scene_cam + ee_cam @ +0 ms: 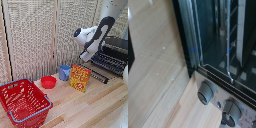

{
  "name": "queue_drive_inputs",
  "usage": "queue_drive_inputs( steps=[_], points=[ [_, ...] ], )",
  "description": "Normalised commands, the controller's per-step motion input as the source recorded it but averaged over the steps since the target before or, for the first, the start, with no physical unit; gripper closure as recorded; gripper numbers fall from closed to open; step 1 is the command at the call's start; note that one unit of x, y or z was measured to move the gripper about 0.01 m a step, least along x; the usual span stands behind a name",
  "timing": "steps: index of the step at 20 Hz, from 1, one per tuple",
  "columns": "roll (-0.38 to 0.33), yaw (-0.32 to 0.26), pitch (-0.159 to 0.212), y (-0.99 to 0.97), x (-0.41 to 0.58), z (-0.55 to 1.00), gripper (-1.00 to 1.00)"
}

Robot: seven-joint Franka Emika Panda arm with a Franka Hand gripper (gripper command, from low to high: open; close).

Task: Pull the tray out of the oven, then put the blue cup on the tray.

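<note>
The oven (118,46) stands at the exterior view's right on the wooden table, with its front door lowered. The tray (108,63), a dark rack of parallel bars, shows at the oven's mouth above the door. My gripper (88,55) hangs at the end of the white and black arm, just beside the tray's near corner; its fingers are too small to read. The blue cup (65,72) stands upright on the table, well apart from the gripper. In the wrist view I see the oven's dark glass (218,30), tray bars (230,45) and two round knobs (205,91); no fingers show.
A yellow-red box (80,78) stands between the cup and the oven. A red bowl (48,82) sits beside the cup. A red wire basket (24,101) fills the near corner at the exterior view's left. A slatted screen (35,35) closes the back.
</note>
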Motion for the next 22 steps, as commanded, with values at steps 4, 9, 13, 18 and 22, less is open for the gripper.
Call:
queue_drive_inputs(
  steps=[4,9,13,18,22],
  points=[
    [-0.238,-0.012,0.066,-0.44,0.017,-0.03,-1.0],
    [-0.182,0.027,0.11,-0.36,0.168,-0.25,-1.0],
    [-0.168,0.033,0.065,-0.36,0.067,-0.11,-1.0],
    [-0.136,0.03,0.041,-0.39,0.016,-0.04,-1.0],
    [-0.059,0.049,0.05,-0.33,0.025,-0.01,-1.0]
  ],
)
